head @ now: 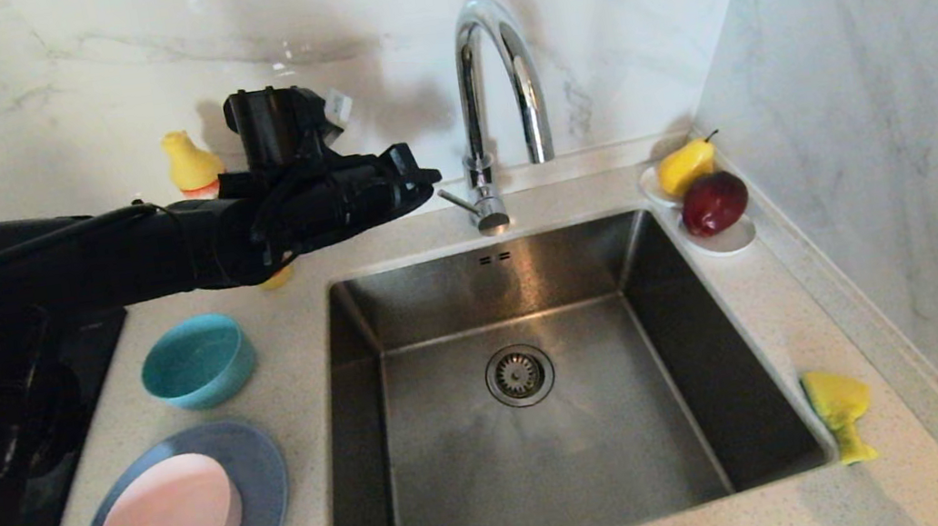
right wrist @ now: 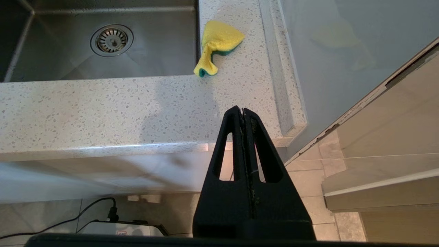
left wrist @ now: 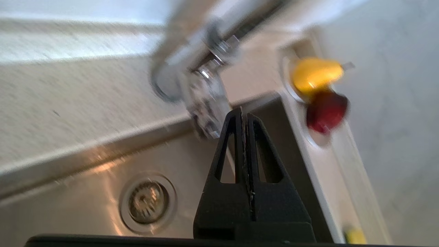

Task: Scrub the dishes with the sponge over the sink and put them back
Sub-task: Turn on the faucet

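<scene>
On the far left of the head view a black hob [head: 2,402] is seen set into the speckled counter [head: 294,388]. Beside it, at the near edge, the grey-blue plate [head: 256,476] is laid flat, and the pale pink bowl [head: 168,524] is rested on it, standing upright. Just behind the plate the teal bowl [head: 198,360] is stood upright on the counter. Above these the left arm is stretched across from the left, and the left gripper [head: 421,182] is held in the air over the counter's back strip, just left of the tap [head: 491,95]; its fingers are pressed together with nothing between them. A yellow bottle [head: 189,163] is seen behind the arm by the wall. The sink [head: 544,472] is set in the middle, with its drain strainer [head: 520,375] at the centre of the basin. At its far right corner a small white dish [head: 727,238] is placed, holding a pear [head: 687,165] and an apple [head: 714,203]. The sponge [head: 839,413] is lain crumpled on the counter at the sink's right rim, yellow side up. The right gripper [right wrist: 242,110] is held below and in front of the counter edge, near its right corner, fingers shut together and empty.
</scene>
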### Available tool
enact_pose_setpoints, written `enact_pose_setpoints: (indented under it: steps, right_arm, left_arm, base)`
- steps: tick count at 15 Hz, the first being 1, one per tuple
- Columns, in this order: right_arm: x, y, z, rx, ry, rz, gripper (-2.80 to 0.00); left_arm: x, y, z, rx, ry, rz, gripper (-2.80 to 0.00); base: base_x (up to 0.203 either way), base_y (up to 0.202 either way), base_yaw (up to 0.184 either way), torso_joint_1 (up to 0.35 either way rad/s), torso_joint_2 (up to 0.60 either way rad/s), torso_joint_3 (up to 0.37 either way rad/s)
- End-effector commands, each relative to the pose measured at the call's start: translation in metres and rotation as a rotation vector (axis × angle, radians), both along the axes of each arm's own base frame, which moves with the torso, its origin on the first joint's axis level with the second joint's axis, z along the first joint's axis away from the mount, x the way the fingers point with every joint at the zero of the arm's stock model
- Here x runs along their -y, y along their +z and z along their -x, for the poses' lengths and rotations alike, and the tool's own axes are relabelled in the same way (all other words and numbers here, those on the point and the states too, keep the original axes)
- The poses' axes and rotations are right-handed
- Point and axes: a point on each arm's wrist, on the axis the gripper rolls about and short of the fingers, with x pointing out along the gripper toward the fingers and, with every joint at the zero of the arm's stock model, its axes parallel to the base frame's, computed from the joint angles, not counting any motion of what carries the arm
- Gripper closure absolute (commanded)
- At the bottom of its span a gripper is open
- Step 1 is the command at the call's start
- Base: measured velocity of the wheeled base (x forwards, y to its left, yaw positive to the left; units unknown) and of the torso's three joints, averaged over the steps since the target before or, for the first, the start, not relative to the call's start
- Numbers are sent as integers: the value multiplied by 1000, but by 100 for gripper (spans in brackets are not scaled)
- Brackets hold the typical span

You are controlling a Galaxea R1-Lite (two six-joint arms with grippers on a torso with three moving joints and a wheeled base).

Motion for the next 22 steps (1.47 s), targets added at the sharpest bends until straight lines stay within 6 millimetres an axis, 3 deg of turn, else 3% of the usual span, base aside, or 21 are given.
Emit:
enact_pose_setpoints:
  steps: [1, 13, 22]
  right_arm:
    - [0, 0, 0, -1, 0, 0, 0]
    - [0, 0, 0, -2, 0, 0, 0]
    - [0, 0, 0, 0, 0, 0, 0]
  left_arm:
    - [5, -13, -15, -1, 33, -3, 0]
    - [12, -32, -27, 13, 39, 0, 0]
    - [9, -38, -8, -105, 22, -43, 0]
  base:
    - [0, 0, 0, 0, 0, 0]
    - [0, 0, 0, 0, 0, 0]
    - [0, 0, 0, 0, 0, 0]
